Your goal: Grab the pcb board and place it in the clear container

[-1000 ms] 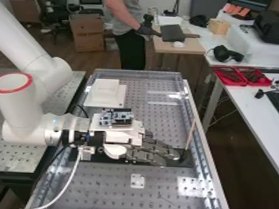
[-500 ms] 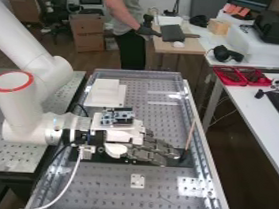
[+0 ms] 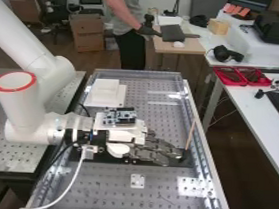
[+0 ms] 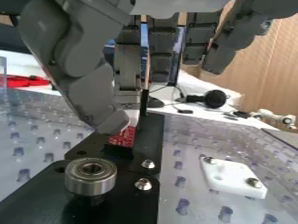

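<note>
High view: a dark grey robot hand (image 3: 155,150) reaches across a perforated metal bench (image 3: 107,181), fingers loosely extended, apparently gripping nothing. Wrist view: the red circuit board (image 4: 124,136) lies at its thumb tip, over a long black plate (image 4: 148,145), long axis probably pointing along it. Judging by this, pickup is in hand; next, pinch the board securely, then lift.

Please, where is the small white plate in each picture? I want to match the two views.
High view: the small white plate lies on the perforated surface, on the near side of the black strip, below centre in the picture.
Wrist view: the small white plate, with two screws, lies on the perforated surface beside the black strip.
Shared landmark: the black strip, next to the plate in both views.
</note>
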